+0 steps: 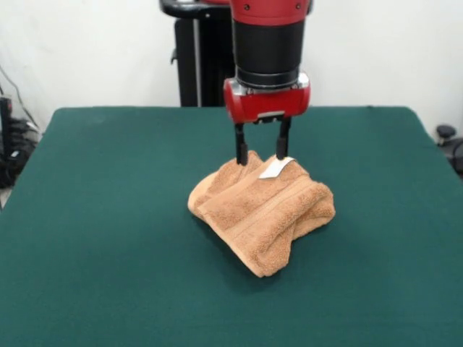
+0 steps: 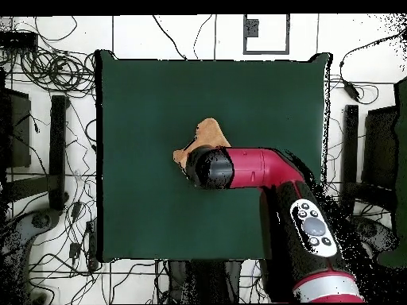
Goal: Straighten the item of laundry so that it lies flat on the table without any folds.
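Note:
The orange-tan towel [image 1: 260,210] lies crumpled in a folded heap near the middle of the green table [image 1: 87,217]. Its white tag [image 1: 275,168] sticks up at the top of the heap. My gripper [image 1: 262,159] hangs straight down over the towel's far top edge. It is open, with one finger on each side of the raised fold by the tag and the tips still above the cloth. In the overhead view only part of the towel [image 2: 207,131] shows beside the arm's wrist [image 2: 211,167], which hides the fingers. The table [image 2: 143,103] spreads wide around it.
The robot's black pedestal [image 1: 199,58] stands behind the table's far edge. Cables and black stands [image 2: 57,151] lie on the floor around the table. The arm [image 2: 310,222] reaches in over the table's near right corner in the overhead view.

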Motion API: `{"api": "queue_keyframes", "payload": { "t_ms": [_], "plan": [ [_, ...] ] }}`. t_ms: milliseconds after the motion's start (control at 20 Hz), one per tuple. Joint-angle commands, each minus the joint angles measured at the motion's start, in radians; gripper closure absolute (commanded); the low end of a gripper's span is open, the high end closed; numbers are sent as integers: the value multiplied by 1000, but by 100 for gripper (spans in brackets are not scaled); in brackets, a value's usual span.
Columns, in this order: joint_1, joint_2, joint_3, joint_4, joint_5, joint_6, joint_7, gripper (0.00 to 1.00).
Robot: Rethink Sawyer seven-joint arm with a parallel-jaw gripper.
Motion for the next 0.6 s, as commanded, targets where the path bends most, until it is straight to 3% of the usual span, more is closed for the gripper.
{"api": "queue_keyframes", "payload": {
  "t_ms": [50,300,600],
  "plan": [
    [-23,61,162,-50,-131,-17,-216,0],
    [-46,83,170,-42,-220,-44,-208,0],
    [-74,98,182,-27,-265,-31,-166,0]
  ]
}}
